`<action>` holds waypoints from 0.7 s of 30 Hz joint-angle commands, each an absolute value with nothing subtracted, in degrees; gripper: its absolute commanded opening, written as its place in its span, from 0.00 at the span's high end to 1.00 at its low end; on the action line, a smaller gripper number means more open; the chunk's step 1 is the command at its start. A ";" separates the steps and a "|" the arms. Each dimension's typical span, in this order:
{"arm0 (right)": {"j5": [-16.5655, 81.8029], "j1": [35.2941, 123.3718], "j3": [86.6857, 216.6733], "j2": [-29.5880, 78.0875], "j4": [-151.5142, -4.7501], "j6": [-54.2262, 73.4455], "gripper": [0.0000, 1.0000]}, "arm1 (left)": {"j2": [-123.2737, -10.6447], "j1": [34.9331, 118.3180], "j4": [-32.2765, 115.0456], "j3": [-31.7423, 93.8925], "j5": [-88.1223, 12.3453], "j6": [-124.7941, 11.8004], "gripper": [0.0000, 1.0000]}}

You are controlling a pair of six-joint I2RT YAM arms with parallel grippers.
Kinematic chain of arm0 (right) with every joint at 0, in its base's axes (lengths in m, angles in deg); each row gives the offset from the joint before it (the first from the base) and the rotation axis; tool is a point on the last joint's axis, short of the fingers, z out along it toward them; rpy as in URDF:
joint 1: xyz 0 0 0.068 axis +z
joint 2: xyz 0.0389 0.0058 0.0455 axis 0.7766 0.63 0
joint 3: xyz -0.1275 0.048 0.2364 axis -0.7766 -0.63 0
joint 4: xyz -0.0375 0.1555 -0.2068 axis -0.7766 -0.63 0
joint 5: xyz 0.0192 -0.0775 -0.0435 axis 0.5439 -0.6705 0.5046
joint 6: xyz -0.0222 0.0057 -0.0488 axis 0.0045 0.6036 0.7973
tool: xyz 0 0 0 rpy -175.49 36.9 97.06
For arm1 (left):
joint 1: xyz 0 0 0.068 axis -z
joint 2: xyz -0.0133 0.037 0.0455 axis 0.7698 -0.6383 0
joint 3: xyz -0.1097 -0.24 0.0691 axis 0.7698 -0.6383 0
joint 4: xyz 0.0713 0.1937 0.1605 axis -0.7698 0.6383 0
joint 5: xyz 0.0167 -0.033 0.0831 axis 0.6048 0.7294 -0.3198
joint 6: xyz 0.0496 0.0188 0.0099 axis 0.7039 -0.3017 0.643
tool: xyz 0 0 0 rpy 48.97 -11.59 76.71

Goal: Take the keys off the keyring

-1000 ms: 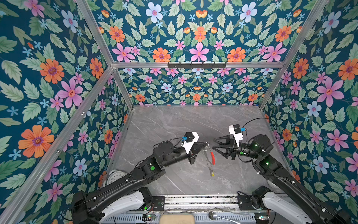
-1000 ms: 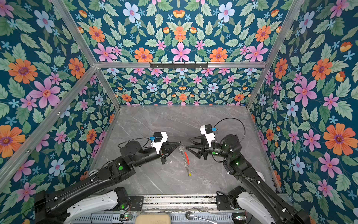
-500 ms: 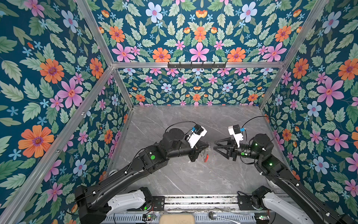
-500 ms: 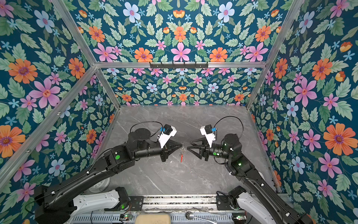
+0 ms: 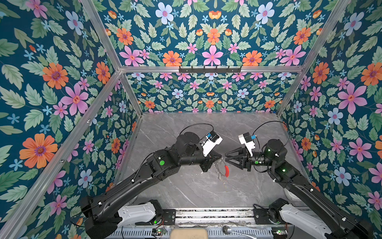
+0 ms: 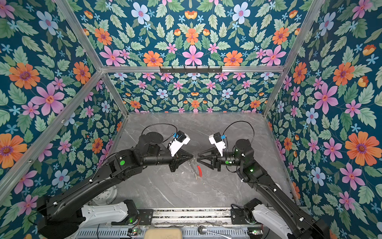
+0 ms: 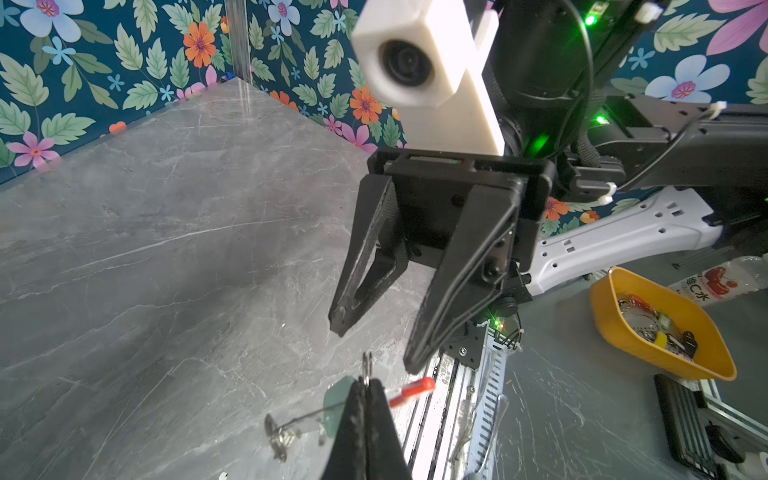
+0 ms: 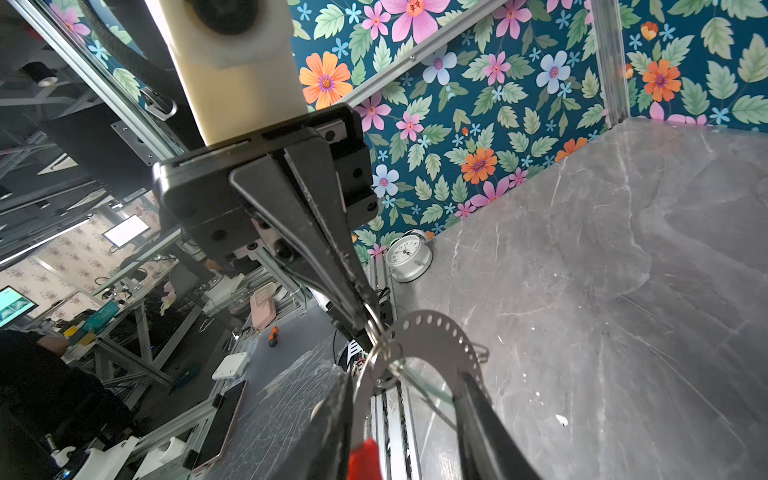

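Grey marbled tabletop (image 5: 186,186), with a white clock (image 6: 103,195) at its near left corner; floral-papered walls (image 5: 206,93) on an aluminium frame (image 5: 144,69) close three sides. I see the left gripper (image 5: 221,158) pinched tight on a small ring of the keyring (image 5: 226,171), which hangs well above mid-table. Right gripper (image 5: 226,157) faces it, jaws apart, either side of the band.

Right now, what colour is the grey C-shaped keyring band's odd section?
Red section, clearest in a top view.

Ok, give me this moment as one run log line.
left claw: shut on keyring | right claw: open, tips either side of keyring | key: on keyring
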State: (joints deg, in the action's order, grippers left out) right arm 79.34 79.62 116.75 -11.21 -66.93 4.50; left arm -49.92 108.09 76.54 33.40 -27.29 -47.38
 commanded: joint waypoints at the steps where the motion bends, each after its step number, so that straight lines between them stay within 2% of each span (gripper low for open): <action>1: 81.71 80.07 117.59 -10.16 -63.35 2.96 0.61 | -50.04 108.08 76.32 33.83 -26.30 -46.48 1.00; 13: 81.72 81.99 118.98 -8.09 -63.51 4.28 0.77 | -50.42 108.14 76.54 34.04 -25.92 -45.34 1.00; 15: 81.73 82.00 118.98 -8.18 -63.65 4.42 0.82 | -50.37 108.11 76.54 34.05 -25.95 -45.21 1.00; 19: 81.67 82.06 118.78 -8.18 -63.22 4.29 1.00 | -50.60 108.13 76.24 34.09 -26.30 -45.41 1.00; 21: 81.42 82.03 118.63 -8.27 -62.54 3.95 1.00 | -50.57 108.14 75.27 33.88 -26.42 -45.94 1.00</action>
